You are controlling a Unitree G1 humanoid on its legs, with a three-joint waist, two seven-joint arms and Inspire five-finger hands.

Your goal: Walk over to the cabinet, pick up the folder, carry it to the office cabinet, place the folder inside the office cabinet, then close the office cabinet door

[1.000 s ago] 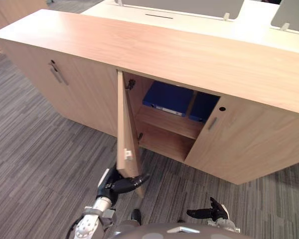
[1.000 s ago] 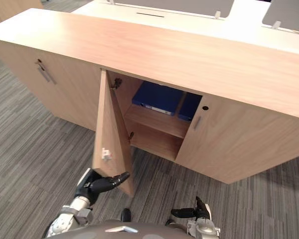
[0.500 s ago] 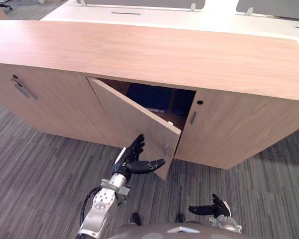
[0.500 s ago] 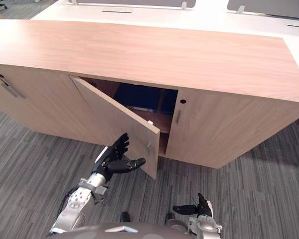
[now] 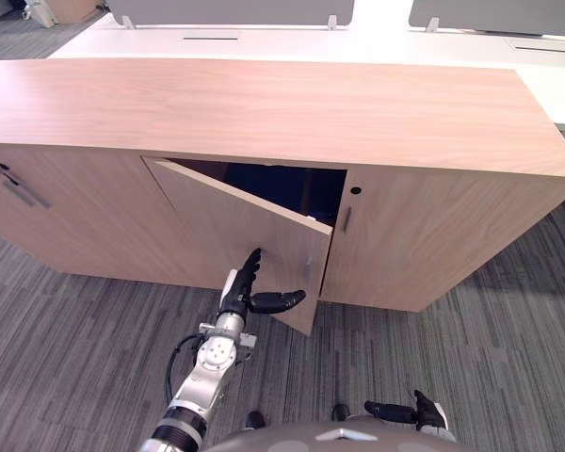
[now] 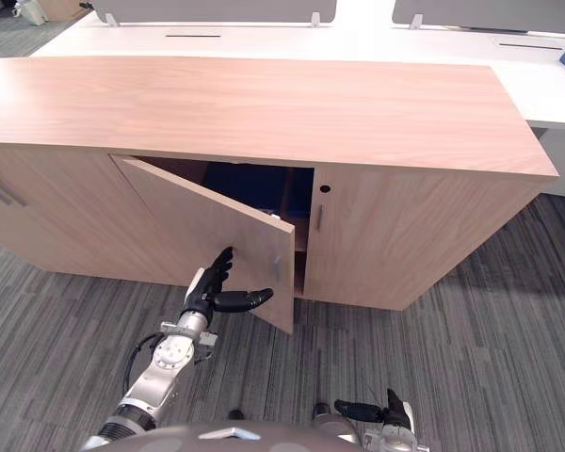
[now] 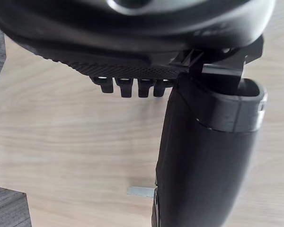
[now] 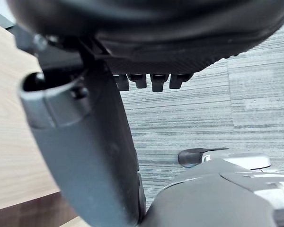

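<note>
1. Centrally, the left hand (image 5: 240,287) lies with its fingers straight and flat on the half-shut door (image 5: 228,226) of the office cabinet (image 5: 264,104), thumb pointing toward the free edge.
2. The folder (image 5: 264,177) seems to be the dark blue shape inside, though the gap is shadowy.
3. Risk: as the door closes, the thumb could get pinched at the edge, or the push could slip and leave the door ajar.
4. The right hand (image 5: 424,412), at the lower right, hangs spread and empty.

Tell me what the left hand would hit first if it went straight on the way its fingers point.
The half-open cabinet door: the left hand, fingers straight, points at its outer wood face. It looks very close, though contact cannot be told.
</note>
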